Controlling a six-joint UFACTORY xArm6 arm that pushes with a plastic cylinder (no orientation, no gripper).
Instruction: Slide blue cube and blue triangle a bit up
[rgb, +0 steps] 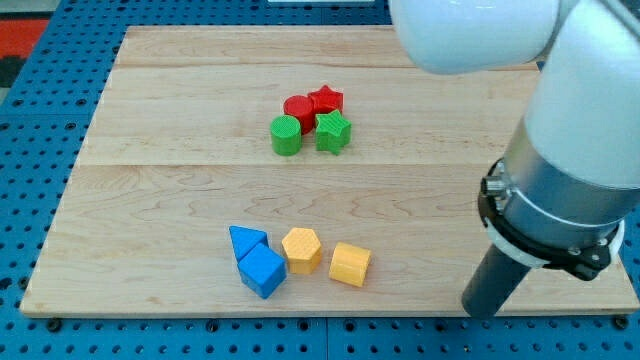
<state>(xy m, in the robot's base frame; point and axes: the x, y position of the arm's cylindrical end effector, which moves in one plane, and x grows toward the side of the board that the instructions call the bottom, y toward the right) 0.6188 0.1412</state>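
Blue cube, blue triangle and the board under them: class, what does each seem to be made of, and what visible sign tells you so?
Blue cube and blue triangle: probably moulded plastic, with uniform saturated colour and a matte sheen. Board: pale wood, showing grain lines and plank seams, smooth finish.

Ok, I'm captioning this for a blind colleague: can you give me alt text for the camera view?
A blue cube and blue triangle sit touching near the wooden board's bottom edge, beside a yellow hexagon and yellow cube. Red and green blocks cluster higher up. My tip is far to the view's right, touching nothing.
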